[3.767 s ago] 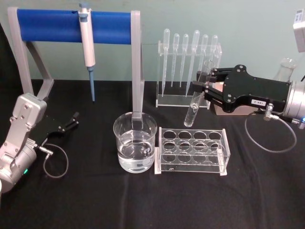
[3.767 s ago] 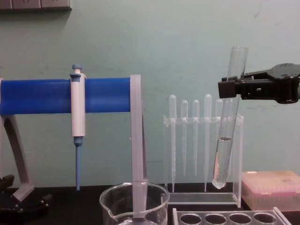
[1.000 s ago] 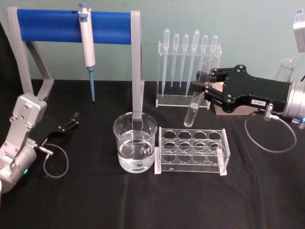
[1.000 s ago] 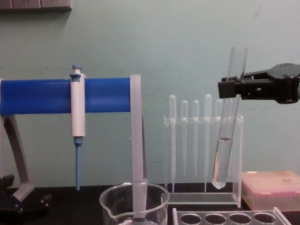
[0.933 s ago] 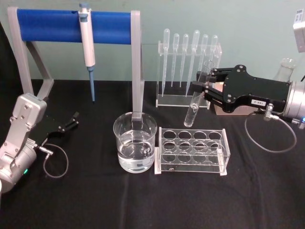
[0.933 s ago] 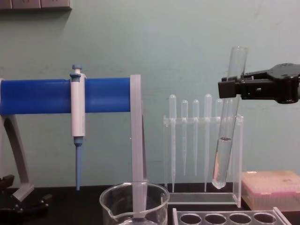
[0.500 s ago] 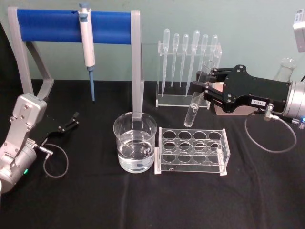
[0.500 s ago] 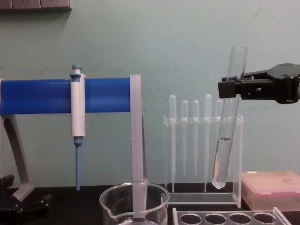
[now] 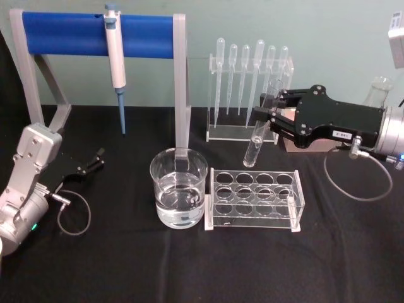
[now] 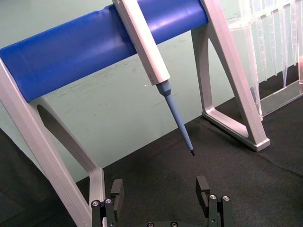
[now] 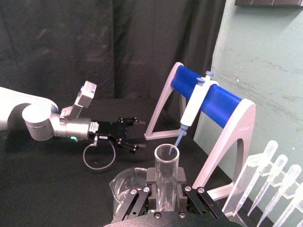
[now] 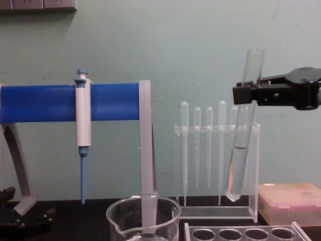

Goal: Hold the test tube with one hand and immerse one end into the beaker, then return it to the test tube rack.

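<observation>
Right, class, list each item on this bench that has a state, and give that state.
test tube: partly filled, slightly tilted, held in the air.
right gripper: shut on the test tube.
left gripper: open, holding nothing.
beaker: upright, partly filled with clear liquid.
rack: all holes empty.
pipettor: hanging on the blue stand.

I'm in a lab: a pipettor (image 9: pixel 115 50) hangs on a blue stand (image 9: pixel 63 31) upper left, racked plastic pipettes (image 9: pixel 245 69) upper centre, a beaker (image 9: pixel 179 189) and test tube rack (image 9: pixel 252 222) below them.
</observation>
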Robot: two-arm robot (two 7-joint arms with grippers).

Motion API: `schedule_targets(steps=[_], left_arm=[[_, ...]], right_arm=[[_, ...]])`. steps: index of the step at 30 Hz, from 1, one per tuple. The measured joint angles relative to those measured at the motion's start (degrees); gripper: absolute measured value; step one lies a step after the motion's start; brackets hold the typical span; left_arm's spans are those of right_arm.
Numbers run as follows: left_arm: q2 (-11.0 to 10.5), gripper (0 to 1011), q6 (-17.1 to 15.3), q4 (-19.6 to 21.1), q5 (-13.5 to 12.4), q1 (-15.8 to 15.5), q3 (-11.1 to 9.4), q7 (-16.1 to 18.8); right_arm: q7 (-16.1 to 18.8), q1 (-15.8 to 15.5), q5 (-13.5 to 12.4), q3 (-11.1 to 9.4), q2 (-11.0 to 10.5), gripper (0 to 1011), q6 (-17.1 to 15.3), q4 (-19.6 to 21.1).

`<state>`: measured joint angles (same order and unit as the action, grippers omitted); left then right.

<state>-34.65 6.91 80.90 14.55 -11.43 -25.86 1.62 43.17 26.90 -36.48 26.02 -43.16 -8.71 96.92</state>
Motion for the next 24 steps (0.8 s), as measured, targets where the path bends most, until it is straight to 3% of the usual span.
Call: schedule_targets(steps=[9, 16, 24], left_arm=[[0.0, 1000, 0.0, 0.0, 0.0, 0.0, 0.0, 0.0], [0.0, 1000, 0.0, 0.0, 0.0, 0.0, 0.0, 0.0], [0.0, 1000, 0.0, 0.0, 0.0, 0.0, 0.0, 0.0]], right_arm=[[0.71, 4.59, -0.19, 2.84, 2.5, 231, -0.24, -0.81], [1.19, 9.09, -0.33, 6.66, 6.55, 231, -1.63, -1.83], [1.09, 11.35, 0.44, 10.58, 9.52, 231, -2.45, -3.46]])
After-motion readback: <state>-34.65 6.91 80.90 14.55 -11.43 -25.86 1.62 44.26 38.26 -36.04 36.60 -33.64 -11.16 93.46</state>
